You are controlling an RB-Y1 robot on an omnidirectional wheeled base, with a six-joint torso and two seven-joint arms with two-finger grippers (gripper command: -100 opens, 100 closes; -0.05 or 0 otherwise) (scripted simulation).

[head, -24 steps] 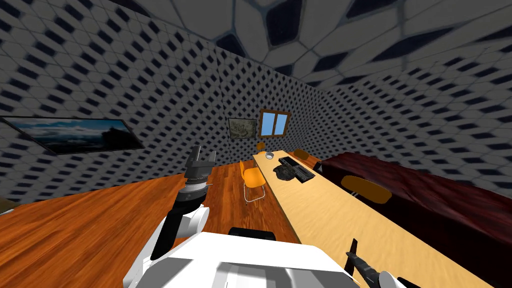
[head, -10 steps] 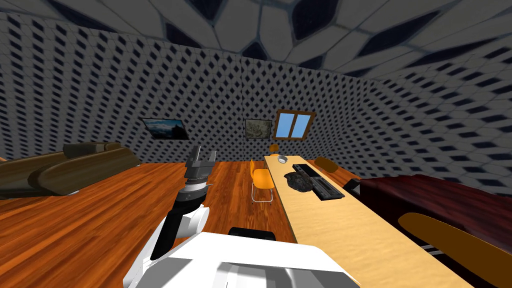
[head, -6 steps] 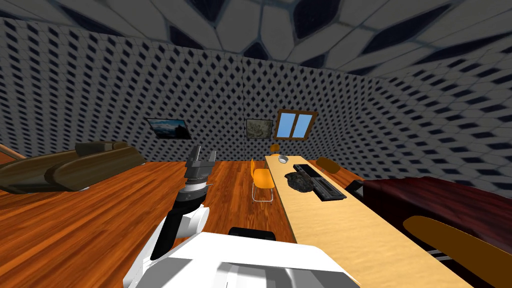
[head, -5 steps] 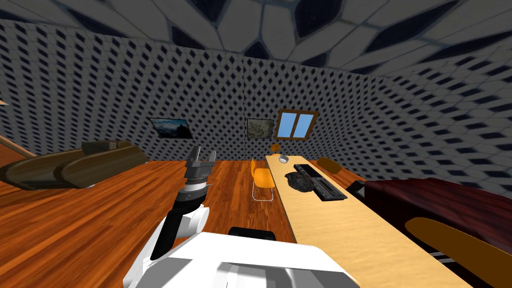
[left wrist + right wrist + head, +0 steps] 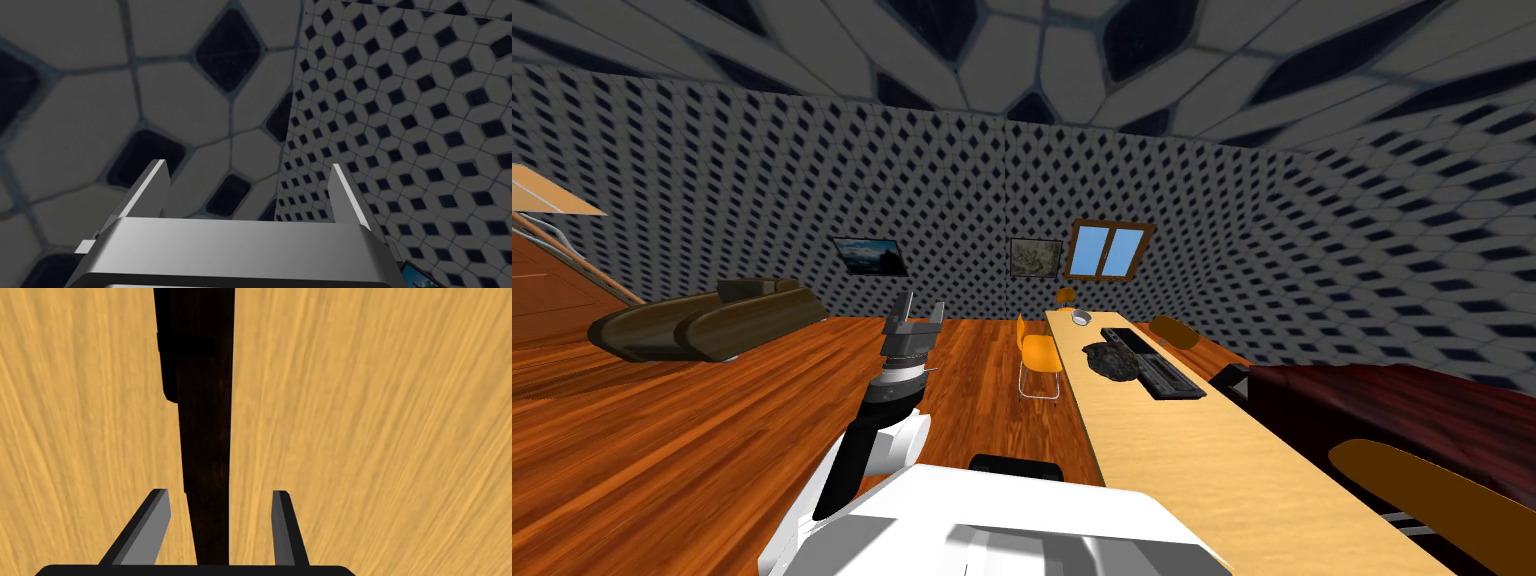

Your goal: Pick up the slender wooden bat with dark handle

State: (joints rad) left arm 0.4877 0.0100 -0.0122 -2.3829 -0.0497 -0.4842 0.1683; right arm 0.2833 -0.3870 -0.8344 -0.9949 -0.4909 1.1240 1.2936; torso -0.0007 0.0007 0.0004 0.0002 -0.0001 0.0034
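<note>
From the right wrist, the right gripper (image 5: 220,492) straddles the slender dark bat (image 5: 205,438) lying on the light wooden table (image 5: 375,438). Its fingers are partly spread, clear of both sides, gripping nothing. The head view shows the left gripper (image 5: 922,305) raised, wide apart and empty. Farther off are an orange chair (image 5: 1037,355) and a black keyboard (image 5: 1152,365).

No writing, label, brand, number or sign can be read. The two framed pictures (image 5: 870,256) (image 5: 1036,257) on the wall carry scenery only, and the dark flat device (image 5: 1152,362) on the surface (image 5: 1192,460) is too small to show any marks.
</note>
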